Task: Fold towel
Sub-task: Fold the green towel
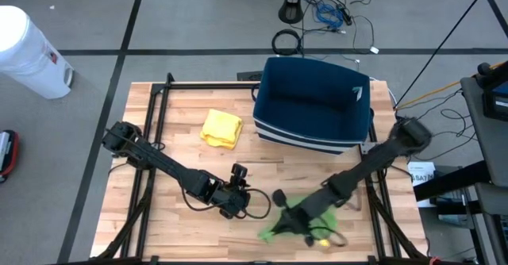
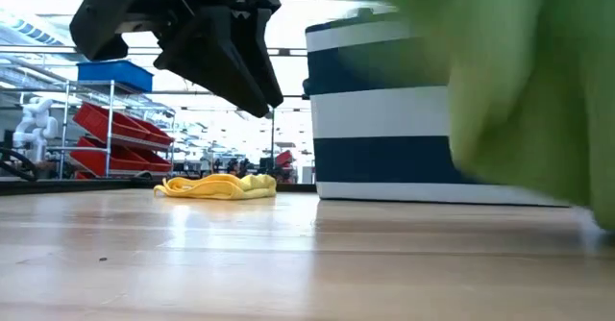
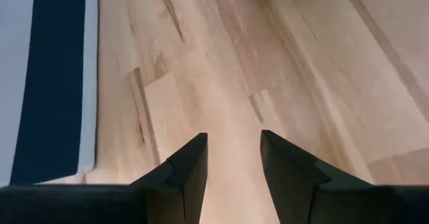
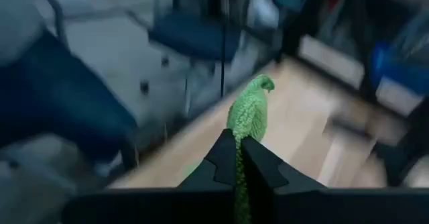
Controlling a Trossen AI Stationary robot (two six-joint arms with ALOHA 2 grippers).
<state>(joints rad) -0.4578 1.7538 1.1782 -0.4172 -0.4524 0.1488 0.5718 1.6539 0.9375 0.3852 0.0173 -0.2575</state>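
While the right gripper (image 4: 238, 158) had its two fingers pinched tight on a fold of the green towel (image 1: 305, 215), the cloth hung bunched from it over the near middle of the wooden table (image 1: 198, 162), with one strip poking out past the fingertips in the right wrist view. From above, the towel showed as a crumpled green mass around the end of the right arm, near the table's front edge; whether its lower part touched the wood could not be told. Just to its left, the left gripper (image 3: 233, 158) hovered above bare boards with its jaws parted and nothing between them. Farther back stood a navy and white striped bin (image 1: 313, 110), and to the left of it a folded yellow cloth (image 1: 221, 128) lay flat on the wood, well apart from both grippers.
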